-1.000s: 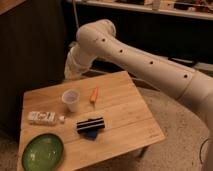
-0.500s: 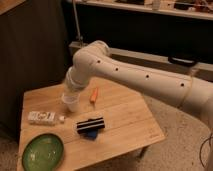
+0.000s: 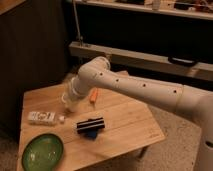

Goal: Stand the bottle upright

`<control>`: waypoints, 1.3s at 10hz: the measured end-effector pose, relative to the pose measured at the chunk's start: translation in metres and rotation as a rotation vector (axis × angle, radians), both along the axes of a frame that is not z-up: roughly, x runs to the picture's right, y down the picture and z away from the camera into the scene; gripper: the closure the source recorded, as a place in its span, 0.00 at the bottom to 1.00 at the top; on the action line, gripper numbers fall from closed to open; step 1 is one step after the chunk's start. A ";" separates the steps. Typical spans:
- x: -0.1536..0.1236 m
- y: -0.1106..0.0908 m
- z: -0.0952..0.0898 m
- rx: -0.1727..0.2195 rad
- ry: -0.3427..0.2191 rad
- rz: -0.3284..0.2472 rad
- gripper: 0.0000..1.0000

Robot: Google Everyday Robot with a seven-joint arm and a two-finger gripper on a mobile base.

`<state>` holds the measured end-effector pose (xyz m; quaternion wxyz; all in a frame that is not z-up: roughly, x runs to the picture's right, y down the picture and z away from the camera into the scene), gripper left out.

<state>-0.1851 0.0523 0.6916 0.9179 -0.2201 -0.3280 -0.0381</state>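
Dim, warm light. Table [image 3: 131,126] moderately lit, backdrop dark at 9 o'clock. Arm [image 3: 142,88] brightest. Gripper [image 3: 69,100] at table's 11 o'clock.

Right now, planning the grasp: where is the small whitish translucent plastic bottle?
The bottle lies on its side near the wooden table's left edge in the camera view, behind the green plate; the gripper hangs right of it.

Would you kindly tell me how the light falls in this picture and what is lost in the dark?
Camera view: warm, dim light; the wooden table and white arm are brightest, the surroundings behind mostly dark. The gripper, well above the table's left rear, and the bottle, lying near its left edge, are lit; no strong glare.
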 end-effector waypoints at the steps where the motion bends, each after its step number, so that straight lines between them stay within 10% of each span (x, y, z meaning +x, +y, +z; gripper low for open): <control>1: -0.002 0.008 0.008 -0.016 0.002 0.002 0.20; 13: -0.047 0.071 0.081 -0.139 0.018 -0.018 0.20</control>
